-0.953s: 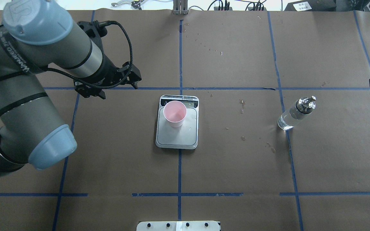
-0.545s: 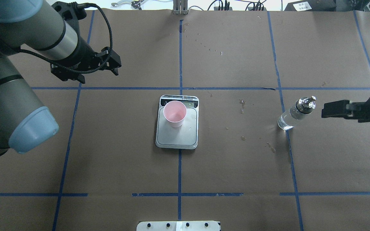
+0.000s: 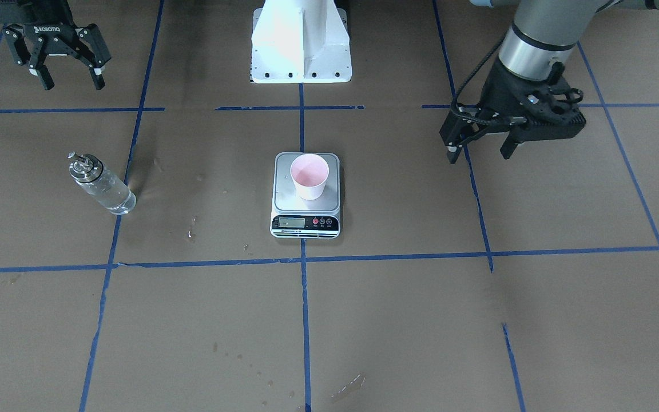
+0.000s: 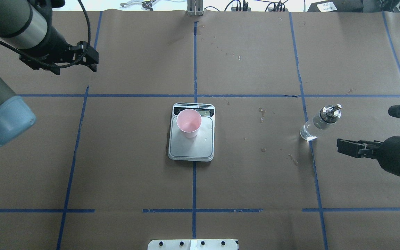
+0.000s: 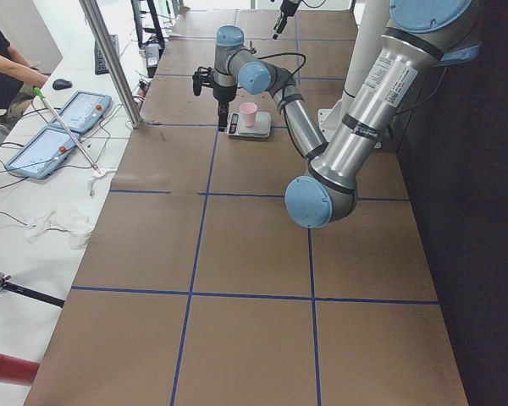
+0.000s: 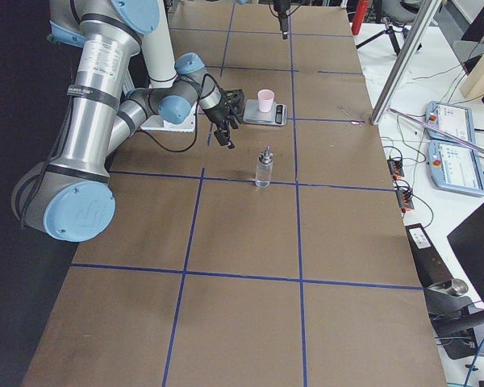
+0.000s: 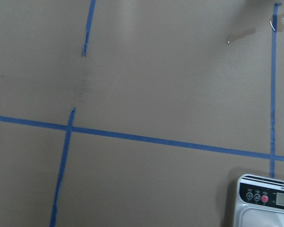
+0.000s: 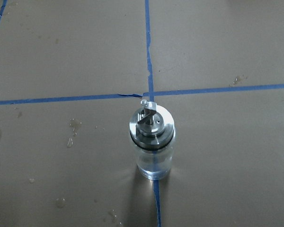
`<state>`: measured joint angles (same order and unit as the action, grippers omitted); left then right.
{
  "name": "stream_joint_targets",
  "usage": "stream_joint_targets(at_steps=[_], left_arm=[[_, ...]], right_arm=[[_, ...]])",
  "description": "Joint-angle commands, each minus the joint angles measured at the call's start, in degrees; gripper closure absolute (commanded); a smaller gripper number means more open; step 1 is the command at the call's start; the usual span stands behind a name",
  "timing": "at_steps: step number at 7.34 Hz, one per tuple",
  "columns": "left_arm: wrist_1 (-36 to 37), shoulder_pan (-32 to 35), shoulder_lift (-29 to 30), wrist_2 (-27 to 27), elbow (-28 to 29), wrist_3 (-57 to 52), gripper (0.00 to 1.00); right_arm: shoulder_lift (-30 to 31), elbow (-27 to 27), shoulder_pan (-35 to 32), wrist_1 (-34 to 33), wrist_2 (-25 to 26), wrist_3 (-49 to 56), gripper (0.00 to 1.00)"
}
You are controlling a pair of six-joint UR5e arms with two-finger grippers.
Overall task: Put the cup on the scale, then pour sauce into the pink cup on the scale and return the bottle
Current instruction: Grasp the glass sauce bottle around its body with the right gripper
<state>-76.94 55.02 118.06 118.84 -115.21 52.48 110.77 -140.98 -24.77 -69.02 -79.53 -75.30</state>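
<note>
While the cup (image 3: 309,177) is sitting upright on the scale (image 3: 285,200), both arms are hanging clear of it, 1 on each side. The cup is resting on the silver platform just behind the black display strip, and its pink inside is showing from above.

Over on the robot's right, the bottle (image 3: 103,186) is standing upright on a line of blue tape, well apart from the scale. Its metal cap and spout are catching the light, and the clear sauce (image 8: 154,166) is showing through the glass. How full it is I cannot tell.

The right gripper (image 3: 73,84) is hovering near the bottle, on the robot's side of it, with its 2 fingers spread wide and nothing between them. Its wrist camera is looking down on the bottle's cap, almost dead centre.

The left gripper (image 3: 478,154) is hanging over bare brown paper on the other side, well apart from the scale, fingers likewise spread and empty. Its wrist camera is catching only a corner of the scale's display end.

A few wet spots (image 4: 262,114) are glinting on the paper between scale and bottle.
</note>
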Motion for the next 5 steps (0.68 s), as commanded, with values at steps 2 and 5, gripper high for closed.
stream_joint_targets(at_steps=[2,5], left_arm=[[-0.6,8.4,-8.0,1.2,0.8,-23.4,0.00],[-0.8,10.9,-11.2,1.0,1.3,-30.7,0.00]], right_arm=[[0.8,10.3,6.3,15.0,13.5,0.5,0.00],[-1.9,20.4,11.2,20.1,29.0,0.7,0.00]])
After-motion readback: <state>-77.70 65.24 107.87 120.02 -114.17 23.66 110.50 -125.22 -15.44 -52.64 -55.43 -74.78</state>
